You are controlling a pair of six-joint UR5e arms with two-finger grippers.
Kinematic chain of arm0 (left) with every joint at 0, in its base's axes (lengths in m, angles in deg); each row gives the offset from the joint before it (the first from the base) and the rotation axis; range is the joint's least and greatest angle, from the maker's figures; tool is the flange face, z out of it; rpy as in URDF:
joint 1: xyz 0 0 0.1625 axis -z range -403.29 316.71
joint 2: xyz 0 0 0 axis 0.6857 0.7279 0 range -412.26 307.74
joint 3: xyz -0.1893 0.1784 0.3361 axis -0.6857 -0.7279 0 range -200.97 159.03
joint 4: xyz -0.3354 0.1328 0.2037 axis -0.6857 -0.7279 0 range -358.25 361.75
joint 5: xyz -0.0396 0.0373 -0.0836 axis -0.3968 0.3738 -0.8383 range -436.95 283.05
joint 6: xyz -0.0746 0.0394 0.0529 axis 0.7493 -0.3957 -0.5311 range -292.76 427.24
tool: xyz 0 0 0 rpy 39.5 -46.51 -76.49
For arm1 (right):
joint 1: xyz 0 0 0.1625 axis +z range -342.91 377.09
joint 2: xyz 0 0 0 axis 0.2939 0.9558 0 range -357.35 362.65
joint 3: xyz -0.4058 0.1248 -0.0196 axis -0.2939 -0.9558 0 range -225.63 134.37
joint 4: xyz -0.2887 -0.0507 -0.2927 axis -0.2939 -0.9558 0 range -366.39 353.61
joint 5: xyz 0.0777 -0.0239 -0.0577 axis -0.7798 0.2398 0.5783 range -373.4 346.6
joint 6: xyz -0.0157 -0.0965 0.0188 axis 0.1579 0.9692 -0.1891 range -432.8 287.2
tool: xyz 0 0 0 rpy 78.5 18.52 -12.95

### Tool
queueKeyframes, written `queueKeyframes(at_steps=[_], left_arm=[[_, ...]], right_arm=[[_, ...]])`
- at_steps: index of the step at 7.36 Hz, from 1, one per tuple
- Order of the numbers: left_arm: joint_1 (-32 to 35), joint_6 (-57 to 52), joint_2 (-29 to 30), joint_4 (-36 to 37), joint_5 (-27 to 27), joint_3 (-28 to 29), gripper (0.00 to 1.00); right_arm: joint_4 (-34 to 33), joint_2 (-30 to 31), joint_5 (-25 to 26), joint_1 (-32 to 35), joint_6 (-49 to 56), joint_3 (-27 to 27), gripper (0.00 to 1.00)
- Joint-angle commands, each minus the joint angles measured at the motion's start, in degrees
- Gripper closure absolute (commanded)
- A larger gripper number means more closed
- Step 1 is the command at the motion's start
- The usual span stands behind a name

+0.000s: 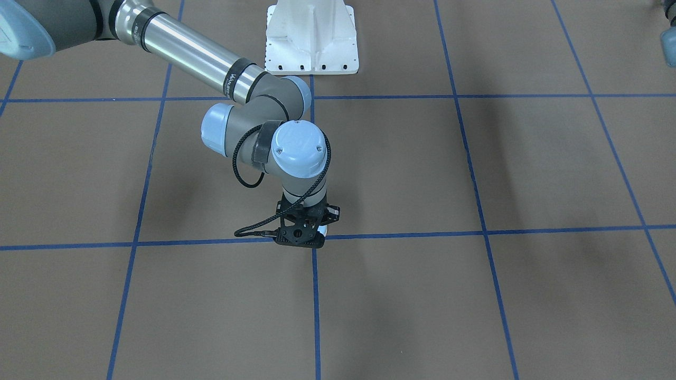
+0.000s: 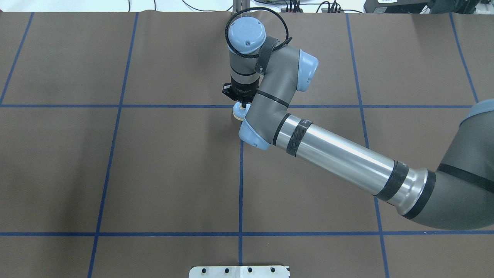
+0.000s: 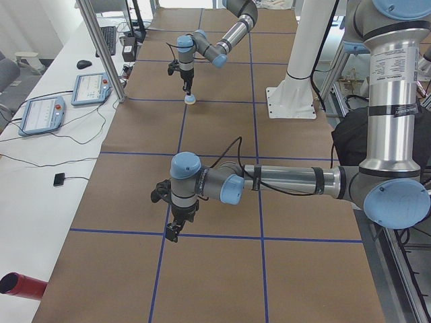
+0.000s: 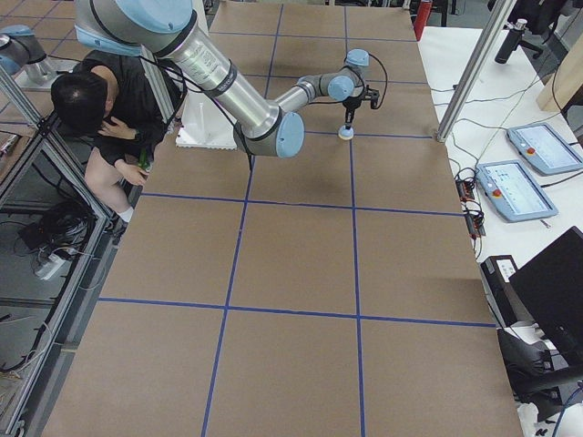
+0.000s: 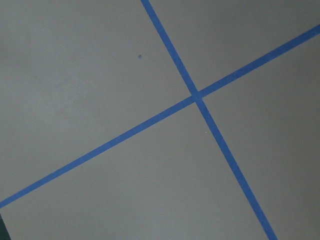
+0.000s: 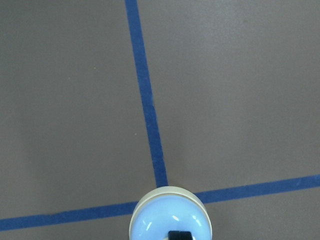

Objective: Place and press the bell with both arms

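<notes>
Bell (image 6: 168, 217) sits under my right gripper (image 2: 243, 104), jaws together on its top; my left gripper (image 3: 174, 232) is open and empty above the table.

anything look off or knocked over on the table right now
Nothing stands out. The bell sits upright at a crossing of the blue tape lines, directly under the right gripper. No tilt, spill or damage shows.

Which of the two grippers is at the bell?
The right gripper: it stands directly over the bell. The left gripper hangs far off along the table, well apart from it.
</notes>
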Motion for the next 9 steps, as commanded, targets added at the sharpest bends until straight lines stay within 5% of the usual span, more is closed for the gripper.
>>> queueKeyframes(at_steps=[1,2,3,6,9], left_arm=[[0.1,0.0,-0.1,0.1,0.0,-0.1,0.00],[0.1,0.0,-0.3,0.1,-0.1,-0.3,0.00],[0.2,-0.1,-0.4,0.1,-0.3,-0.5,0.00],[3.6,-3.9,-2.9,0.7,-6.4,-1.5,0.00],[8.1,-4.5,-5.3,1.5,-10.6,-5.8,0.00]], right_arm=[[-1.0,-0.1,-1.3,1.6,-0.3,4.1,1.00],[-4.4,0.3,-4.2,2.9,-0.3,7.6,0.40],[-10.3,3.8,-5.1,4.6,0.2,16.3,0.00],[-21.1,23.9,-8.8,12.0,14.1,41.8,0.00],[-23.1,39.7,-14.5,24.2,36.9,48.5,0.00]])
